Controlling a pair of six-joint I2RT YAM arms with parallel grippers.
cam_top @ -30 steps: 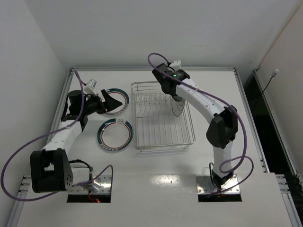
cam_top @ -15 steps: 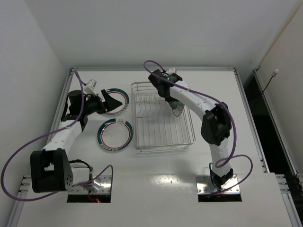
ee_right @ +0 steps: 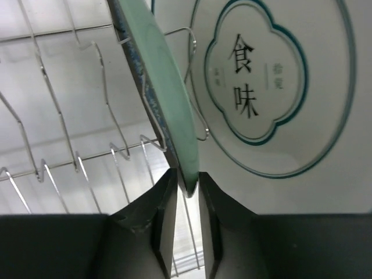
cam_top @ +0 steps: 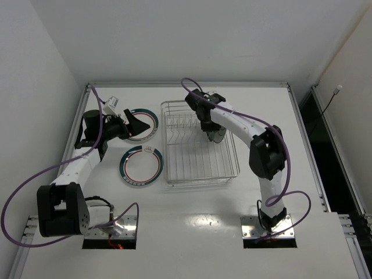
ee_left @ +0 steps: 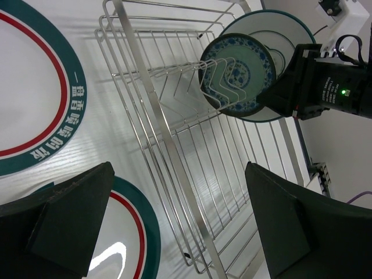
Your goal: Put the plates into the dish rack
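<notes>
My right gripper [cam_top: 208, 121] is shut on the rim of the small patterned teal plate [ee_right: 168, 104]. It holds the plate upright among the prongs at the back of the dish rack [cam_top: 200, 168]. A pale plate with a teal ring and printed characters [ee_right: 273, 87] stands just behind it in the rack. Both show in the left wrist view, the patterned plate [ee_left: 235, 75] in front of the pale plate [ee_left: 264, 23]. Two white plates with teal rims and red rings lie on the table left of the rack, one far [cam_top: 145, 123] and one near [cam_top: 141, 167]. My left gripper [cam_top: 131, 124] is open and empty over the far one.
The wire rack [ee_left: 174, 145] has a row of upright prongs [ee_right: 58, 168] across its back half. White walls close in the table on the left and at the back. My right arm [cam_top: 264, 154] arches over the rack's right side.
My right gripper has shifted left and down with the patterned plate, setting it lower among the prongs. The left arm has not moved.
</notes>
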